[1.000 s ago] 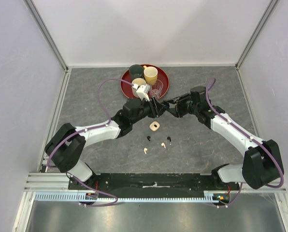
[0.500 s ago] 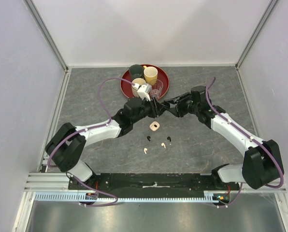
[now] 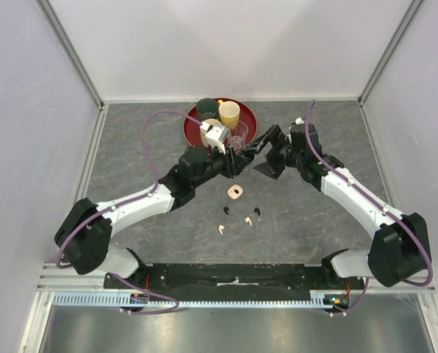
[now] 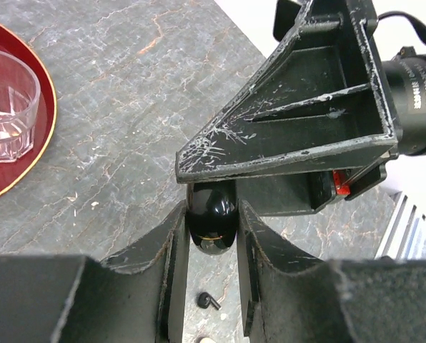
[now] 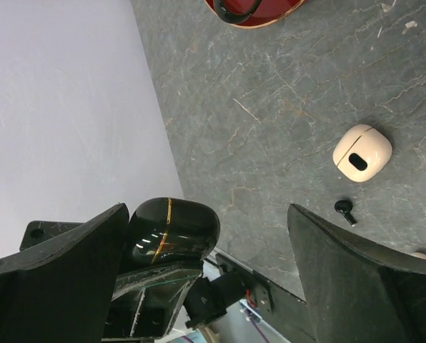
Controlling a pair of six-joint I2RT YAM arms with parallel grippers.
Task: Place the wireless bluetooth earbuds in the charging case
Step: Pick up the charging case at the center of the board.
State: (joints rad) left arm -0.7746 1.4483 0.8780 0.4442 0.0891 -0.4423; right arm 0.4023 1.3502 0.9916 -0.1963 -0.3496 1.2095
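Your left gripper (image 4: 211,214) is clamped on the black case (image 5: 174,229); your right gripper (image 3: 261,155) holds its fingers wide apart close by.

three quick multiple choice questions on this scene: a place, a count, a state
1. The left gripper is: A shut on the black case; B open, empty; C shut on the cream case.
2. How many earbuds lie on the table? A two; B six; C four.
3. Where is the cream case? A in the left gripper; B on the grey table; C under the black case.
Answers: 1 A, its fingers clamp the glossy case. 2 C, two black, two cream. 3 B, it lies on bare table by the earbuds.
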